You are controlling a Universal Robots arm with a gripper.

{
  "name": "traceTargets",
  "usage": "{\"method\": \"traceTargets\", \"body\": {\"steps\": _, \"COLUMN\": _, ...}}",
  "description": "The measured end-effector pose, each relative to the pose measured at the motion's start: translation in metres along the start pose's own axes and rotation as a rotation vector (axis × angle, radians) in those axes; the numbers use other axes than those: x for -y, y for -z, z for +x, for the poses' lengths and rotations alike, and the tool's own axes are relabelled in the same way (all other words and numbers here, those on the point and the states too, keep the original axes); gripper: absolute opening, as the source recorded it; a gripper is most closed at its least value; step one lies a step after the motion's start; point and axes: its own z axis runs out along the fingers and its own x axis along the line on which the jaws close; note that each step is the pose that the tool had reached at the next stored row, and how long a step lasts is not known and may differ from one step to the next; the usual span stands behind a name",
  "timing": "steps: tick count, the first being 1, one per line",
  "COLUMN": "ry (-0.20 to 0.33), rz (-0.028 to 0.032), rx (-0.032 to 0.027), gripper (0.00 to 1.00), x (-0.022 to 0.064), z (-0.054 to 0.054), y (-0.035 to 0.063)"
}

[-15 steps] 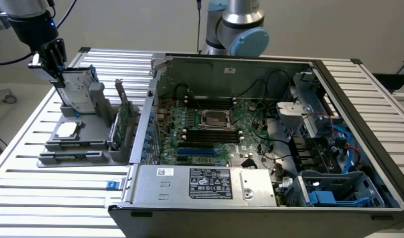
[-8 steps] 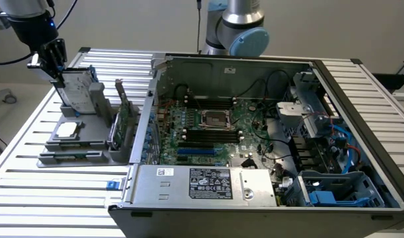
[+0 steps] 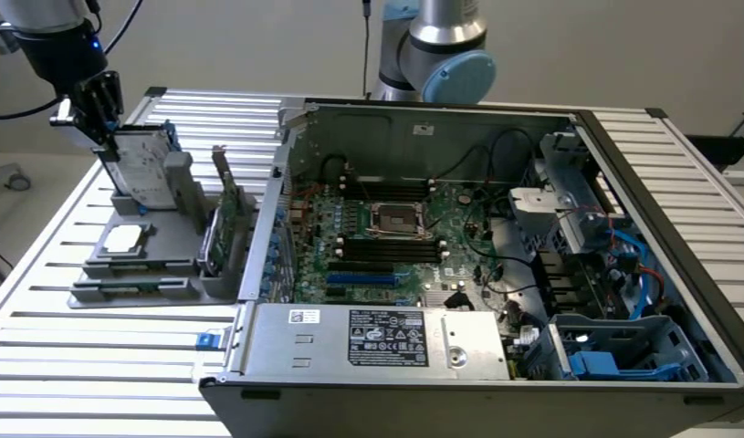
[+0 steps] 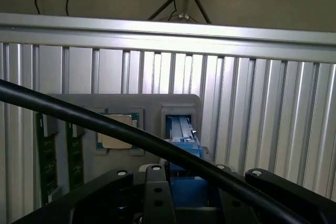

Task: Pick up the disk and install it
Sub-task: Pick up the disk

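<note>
My pincer (image 3: 108,137) is clamped on the upper edge of the disk (image 3: 146,169), a finger on each flat side of it. The disk stands upright and leans a little, with its lower end in the slot at the far end of the grey holder (image 3: 177,233). I cannot tell whether that end rests on the floor of the slot or hangs just clear of it. In the wrist view the blue rail of the disk (image 4: 182,140) shows between my black fingers, directly above the holder's slot.

Lying flat in a square recess of the holder, just in front of the disk, is the silver chip (image 3: 122,239). Along the holder's front edge lie two green memory sticks (image 3: 122,290). A thin green circuit card (image 3: 225,219) stands on edge in the holder, along its side on the exterior view's right.

The holder sits on the ribbed aluminium tabletop (image 3: 91,365). The open computer case (image 3: 287,182) lies right beside the holder, on the exterior view's right, with its motherboard exposed. A blue drive cage (image 3: 627,351) sits in the corner of the case farthest from the holder. A black cable (image 4: 105,124) crosses the wrist view in front of the holder.
</note>
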Motion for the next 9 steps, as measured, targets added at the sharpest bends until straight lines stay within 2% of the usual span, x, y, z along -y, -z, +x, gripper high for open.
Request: {"method": "traceTargets", "body": {"steps": 9, "ry": 0.000, "rz": 0.0001, "rx": 0.0000, "gripper": 0.33, "x": 0.0000, "z": 0.0001, "y": 0.0022}}
